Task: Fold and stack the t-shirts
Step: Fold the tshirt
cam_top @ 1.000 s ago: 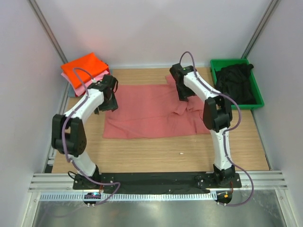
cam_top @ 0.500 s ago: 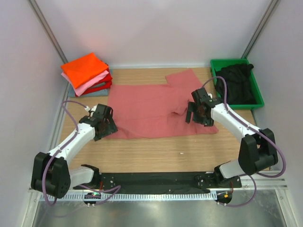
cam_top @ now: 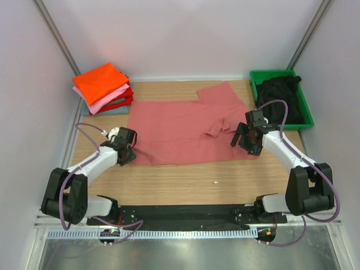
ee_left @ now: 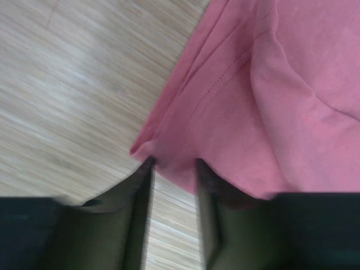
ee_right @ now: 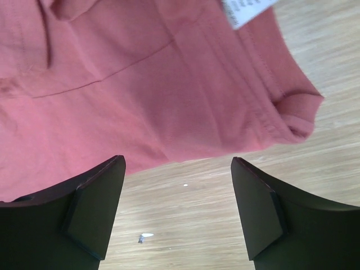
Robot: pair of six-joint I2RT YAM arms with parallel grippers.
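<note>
Folded stack (cam_top: 102,87) done, far-L of salmon t-shirt (cam_top: 180,132), which lies flat, unfolded. L gripper (ee_left: 173,164) jaws narrow at its near-L corner, grip unclear; R gripper (ee_right: 177,163) wide open, empty, over near-R edge. Far-R, black t-shirt (cam_top: 281,98) in green bin (cam_top: 306,121) also left.

Lab robot cell: white walls (cam_top: 185,34), aluminium rails (cam_top: 318,211)
</note>
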